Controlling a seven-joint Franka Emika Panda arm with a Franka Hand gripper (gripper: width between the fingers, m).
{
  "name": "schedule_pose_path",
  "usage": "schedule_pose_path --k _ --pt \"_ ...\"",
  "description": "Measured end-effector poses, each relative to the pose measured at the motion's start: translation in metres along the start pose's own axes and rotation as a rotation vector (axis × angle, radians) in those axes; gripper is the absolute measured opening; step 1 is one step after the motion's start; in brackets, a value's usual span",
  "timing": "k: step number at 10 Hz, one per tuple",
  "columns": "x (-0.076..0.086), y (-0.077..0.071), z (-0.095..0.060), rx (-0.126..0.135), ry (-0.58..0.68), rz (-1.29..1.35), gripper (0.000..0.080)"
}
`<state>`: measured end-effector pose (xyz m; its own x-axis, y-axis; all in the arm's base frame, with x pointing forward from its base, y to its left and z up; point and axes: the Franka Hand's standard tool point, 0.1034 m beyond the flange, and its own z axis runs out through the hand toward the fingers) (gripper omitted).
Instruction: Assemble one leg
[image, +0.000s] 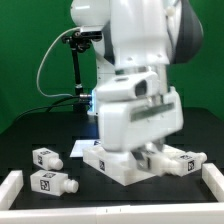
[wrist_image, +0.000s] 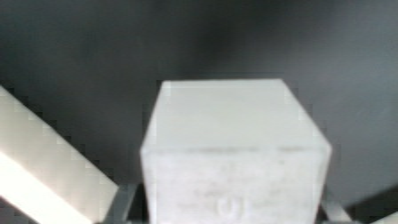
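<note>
Wrist view, gripper (wrist_image: 228, 208) clasping leg (wrist_image: 231, 140), exterior view, three tagged legs (image: 45, 158) (image: 52, 183) loose

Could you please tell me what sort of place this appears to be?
Probably a robotics lab bench: a green backdrop, a black table with white edge rails, and loose tag-marked legs.

Table (image: 25, 130): black | on it: loose leg (image: 45, 157); second loose leg (image: 52, 183); third loose leg; white panel (image: 112, 168); white edge rail (image: 12, 186)
</note>
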<state>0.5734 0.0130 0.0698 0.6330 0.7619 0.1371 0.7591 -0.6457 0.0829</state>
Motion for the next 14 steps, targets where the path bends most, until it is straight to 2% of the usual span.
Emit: schedule_pose_path --k 1,2,3,6,7,9,10,11,14 --pt "-0.024 -0.007 -0.013 -0.019 0.001 0.057 0.0262" --pt "-0.031 -0.018 -0.005 -0.016 0.001 0.089 0.0262" --pt "-0.028 -0.017 -0.003 -0.009 -0.003 0.081 0.0262" --pt "-0.03 -0.017 -0.003 -0.009 -0.003 0.084 0.0264" --pt "-0.044 -0.016 -0.009 -0.02 0.001 0.117 0.0264" --pt "-0.12 -0.021 -0.031 -0.026 -0.037 0.223 0.0264" --pt "-0.136 -0.025 -0.032 -0.026 -0.045 0.245 0.0264" --pt "-0.147 -0.014 -0.031 -0.043 -0.027 0.206 0.0264" --pt "-0.149 -0.013 -0.03 -0.04 -0.025 0.249 0.0264"
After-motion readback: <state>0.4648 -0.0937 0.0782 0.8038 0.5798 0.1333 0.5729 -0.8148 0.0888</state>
